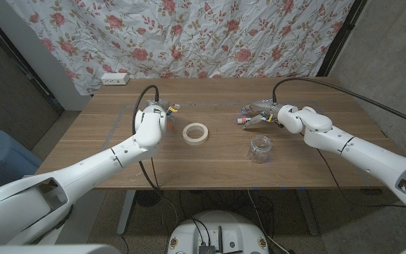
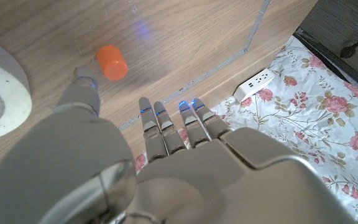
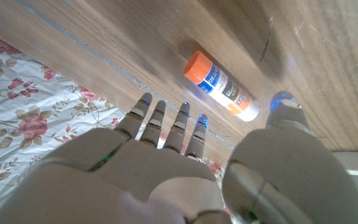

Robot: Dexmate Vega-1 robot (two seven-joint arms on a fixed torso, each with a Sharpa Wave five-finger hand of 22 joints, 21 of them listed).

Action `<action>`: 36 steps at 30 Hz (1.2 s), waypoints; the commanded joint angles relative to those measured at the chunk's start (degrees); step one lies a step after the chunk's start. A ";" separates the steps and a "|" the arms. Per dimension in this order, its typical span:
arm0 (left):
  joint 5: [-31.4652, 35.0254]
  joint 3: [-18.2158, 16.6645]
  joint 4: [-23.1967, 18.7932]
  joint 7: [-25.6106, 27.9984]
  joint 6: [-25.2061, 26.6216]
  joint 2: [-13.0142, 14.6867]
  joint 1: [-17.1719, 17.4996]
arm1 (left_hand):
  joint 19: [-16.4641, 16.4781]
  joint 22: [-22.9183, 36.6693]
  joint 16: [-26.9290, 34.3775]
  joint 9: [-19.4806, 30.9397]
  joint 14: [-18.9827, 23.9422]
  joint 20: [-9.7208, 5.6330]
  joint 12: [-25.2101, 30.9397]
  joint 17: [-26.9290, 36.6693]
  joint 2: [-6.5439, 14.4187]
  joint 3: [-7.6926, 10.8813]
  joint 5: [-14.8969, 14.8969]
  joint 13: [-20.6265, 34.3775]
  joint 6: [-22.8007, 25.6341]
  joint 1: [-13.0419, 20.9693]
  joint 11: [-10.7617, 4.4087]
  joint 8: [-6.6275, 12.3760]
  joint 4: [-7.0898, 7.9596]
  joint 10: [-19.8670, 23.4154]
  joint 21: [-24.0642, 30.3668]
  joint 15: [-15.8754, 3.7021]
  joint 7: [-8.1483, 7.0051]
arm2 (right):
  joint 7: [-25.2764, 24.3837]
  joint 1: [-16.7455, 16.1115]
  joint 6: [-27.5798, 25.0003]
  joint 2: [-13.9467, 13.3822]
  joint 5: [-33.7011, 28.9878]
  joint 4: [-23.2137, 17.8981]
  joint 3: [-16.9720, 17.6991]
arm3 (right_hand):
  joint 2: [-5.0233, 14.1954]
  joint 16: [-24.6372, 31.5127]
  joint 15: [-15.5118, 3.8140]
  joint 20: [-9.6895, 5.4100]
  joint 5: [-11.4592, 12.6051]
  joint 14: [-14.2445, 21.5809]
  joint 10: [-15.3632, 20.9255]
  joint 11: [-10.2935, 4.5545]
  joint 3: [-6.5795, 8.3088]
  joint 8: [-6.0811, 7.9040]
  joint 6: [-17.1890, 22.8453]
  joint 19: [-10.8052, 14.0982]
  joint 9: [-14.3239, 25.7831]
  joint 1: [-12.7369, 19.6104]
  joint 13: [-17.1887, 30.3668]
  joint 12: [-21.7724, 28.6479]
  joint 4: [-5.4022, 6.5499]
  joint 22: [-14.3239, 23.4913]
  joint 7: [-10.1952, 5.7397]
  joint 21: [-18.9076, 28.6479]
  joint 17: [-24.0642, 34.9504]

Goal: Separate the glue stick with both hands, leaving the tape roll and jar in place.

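Glue stick body and cap apart on the worktop [image 1: 210, 166].

Right of the tape roll [image 1: 196, 132], the glue stick [image 3: 222, 87] lies flat beside the spread right hand [image 3: 166, 180], white end toward the roll; its orange cap [image 2: 111, 62] lies by the spread, empty left hand [image 2: 160, 168].

Your head view is evenly lit and fairly sharp, with the wooden surface [image 1: 210, 152] casting only soft shadows and the corners at 10 and 2 o'clock dim. In your wrist views, the grey left robot hand [image 2: 166, 162] and right robot hand [image 3: 166, 168] blur close up.
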 commanded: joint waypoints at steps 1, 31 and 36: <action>-6.38 -5.39 -1.63 8.93 0.15 -0.23 4.77 | -0.10 0.04 -0.08 0.07 -0.48 0.10 -0.13 0.31 0.01 -0.32 0.20 0.18 -0.76 -0.72 0.12 -0.10 0.00 -0.52 0.20 -0.04 0.16 | 0.64 -0.61 1.75 0.11 6.54 0.88 2.25 | 0.40 -0.98 0.87 -0.43 0.61 -2.51 -3.08 0.50 -0.74 -0.05 -2.29 -1.92 -0.06 -2.99 -0.12 -0.19 1.11 0.21 0.08 -0.21 0.09; -38.20 -16.04 -0.51 37.11 -9.42 0.26 10.81 | -0.24 0.13 0.10 0.09 -1.31 -0.36 0.36 0.39 3.22 -0.23 0.00 0.20 -4.12 -3.48 1.83 -0.04 1.55 -2.41 0.44 -0.23 1.16 | -8.90 -5.27 4.51 2.47 26.34 3.91 8.92 | 3.45 -1.42 -1.69 -4.93 -2.01 -4.95 -7.27 1.74 -3.30 0.03 -7.31 -0.38 -0.25 -12.39 -0.88 0.38 5.47 0.00 2.21 0.70 -1.34; -43.79 -18.04 1.21 41.02 -12.97 -0.61 11.59 | -0.30 0.12 0.14 0.10 -1.45 -0.32 0.44 0.41 4.55 0.08 0.01 0.20 -4.43 -3.92 2.15 0.06 1.90 -2.60 0.43 -0.09 1.42 | -10.99 -6.82 4.59 2.71 29.42 3.23 10.33 | 3.71 -1.24 -1.70 -5.14 -2.35 -4.40 -6.90 1.91 -3.67 0.26 -6.93 0.31 -0.28 -13.59 -0.95 0.57 6.05 0.00 2.39 0.81 -1.53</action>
